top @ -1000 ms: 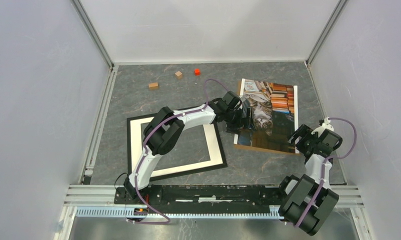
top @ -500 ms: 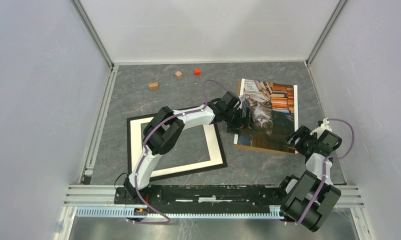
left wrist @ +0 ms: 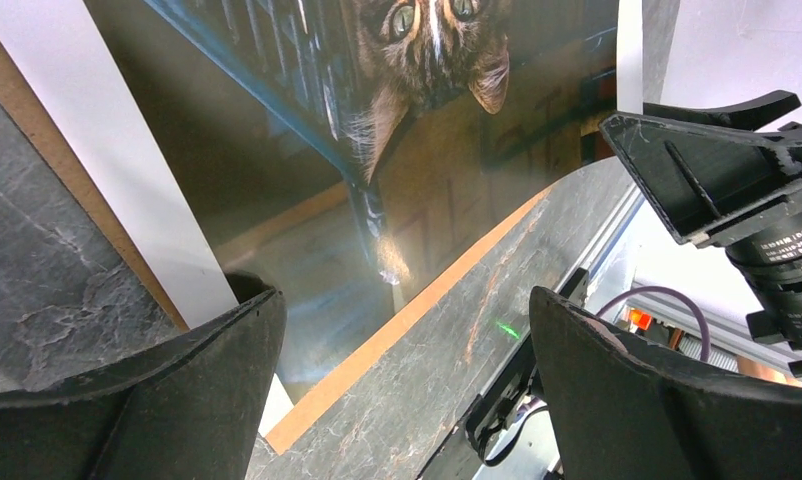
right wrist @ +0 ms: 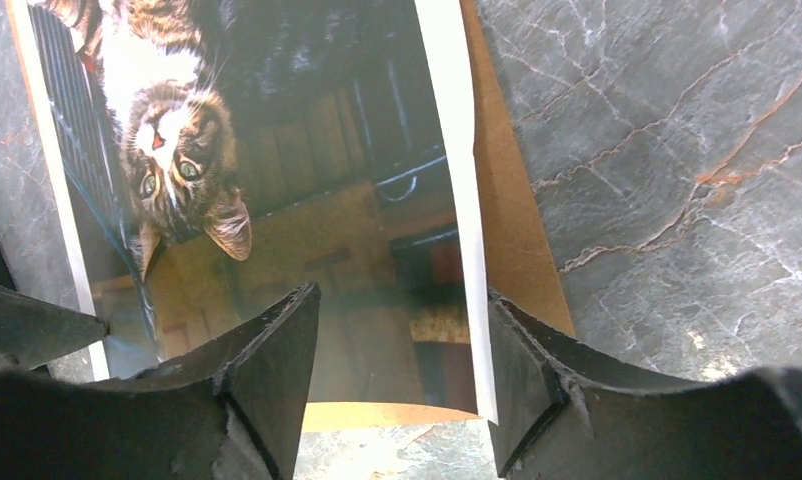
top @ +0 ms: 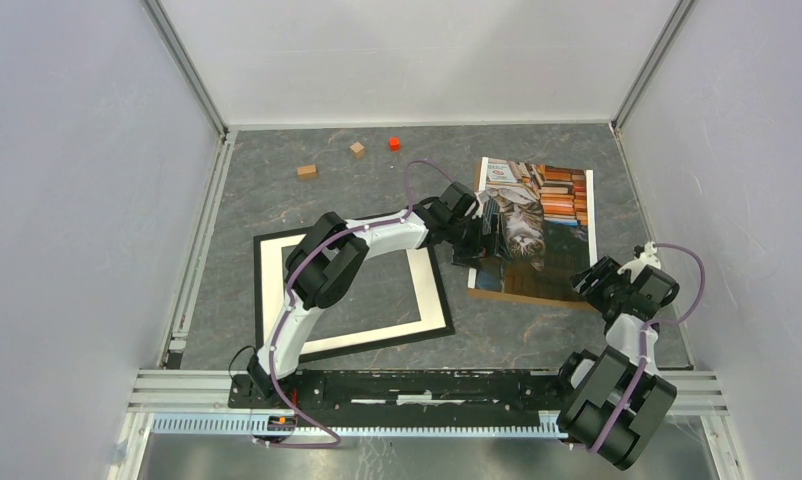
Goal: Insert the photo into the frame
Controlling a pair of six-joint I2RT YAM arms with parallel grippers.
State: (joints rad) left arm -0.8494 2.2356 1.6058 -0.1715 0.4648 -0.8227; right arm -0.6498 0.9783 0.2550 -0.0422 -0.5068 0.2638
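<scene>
The photo (top: 537,225), a cat among books, lies on a brown backing board (right wrist: 515,230) right of the middle. The frame (top: 258,300), black with a white mat inside, lies flat at the left under my left arm. My left gripper (top: 485,238) is at the photo's left edge and stands wide open. In the left wrist view the photo (left wrist: 377,150) and its near corner lie between the spread fingers (left wrist: 187,400). My right gripper (right wrist: 402,370) is open and straddles the photo's (right wrist: 307,200) near right corner. Its right finger (right wrist: 537,380) sits against the white border.
Two small wooden blocks (top: 307,171) (top: 357,149) and a red cube (top: 394,143) sit near the back wall. White walls close in the grey stone tabletop (top: 517,340) on three sides. A metal rail (top: 417,385) runs along the near edge.
My right gripper's jaws have narrowed around the photo's near right corner, and the wrist has dropped slightly toward the near edge. The left arm and the photo have not moved.
</scene>
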